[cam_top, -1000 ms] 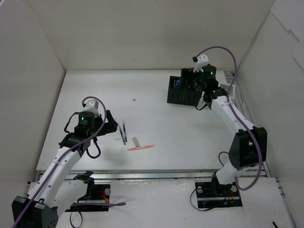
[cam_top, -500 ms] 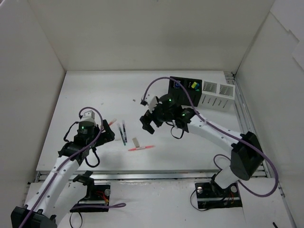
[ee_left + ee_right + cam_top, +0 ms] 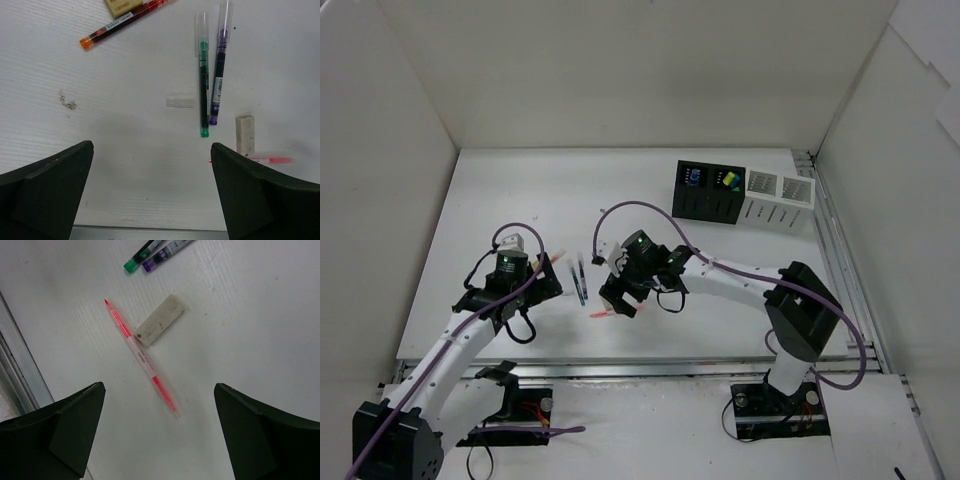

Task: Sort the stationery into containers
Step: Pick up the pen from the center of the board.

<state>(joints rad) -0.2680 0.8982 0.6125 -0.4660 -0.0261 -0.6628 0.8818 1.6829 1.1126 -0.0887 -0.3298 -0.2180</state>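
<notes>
Right now the right gripper is hovering wide open over the thin red pen, which is lying slantwise on the table below and between its fingers. One end of the pale eraser seems to be touching the pen. A good grip probably means turning the wrist to cross the pen's barrel and pinching away from the eraser. The left gripper is hanging open too.

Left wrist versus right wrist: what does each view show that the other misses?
Left wrist only: an orange-tipped pen and a loose clear cap. Right wrist only: the whole length of the red pen, which the left wrist view cuts off. Both: the eraser, green pen and purple pen.
</notes>
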